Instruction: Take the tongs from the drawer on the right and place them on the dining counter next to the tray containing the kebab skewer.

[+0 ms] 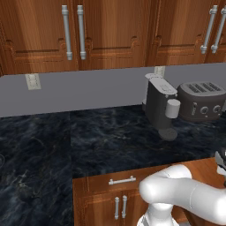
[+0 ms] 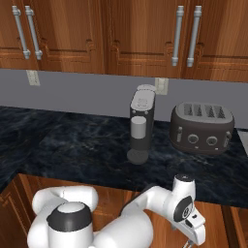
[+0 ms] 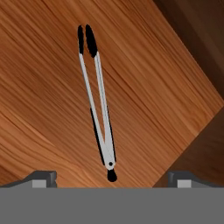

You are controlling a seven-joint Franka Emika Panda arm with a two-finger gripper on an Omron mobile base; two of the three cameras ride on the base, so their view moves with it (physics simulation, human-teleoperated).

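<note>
The tongs (image 3: 97,100) lay flat on the wooden floor of the open drawer (image 3: 48,109), joined end nearest the gripper (image 3: 111,179), whose fingers (image 3: 43,178) stood wide apart above them, holding nothing, below the counter with the coffee machine (image 2: 141,127) and toaster (image 2: 202,127).

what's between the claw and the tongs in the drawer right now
Nothing visible. In the hand view the tongs lie alone on the bare wooden drawer floor, directly ahead between the claw's spread fingertips.
</note>
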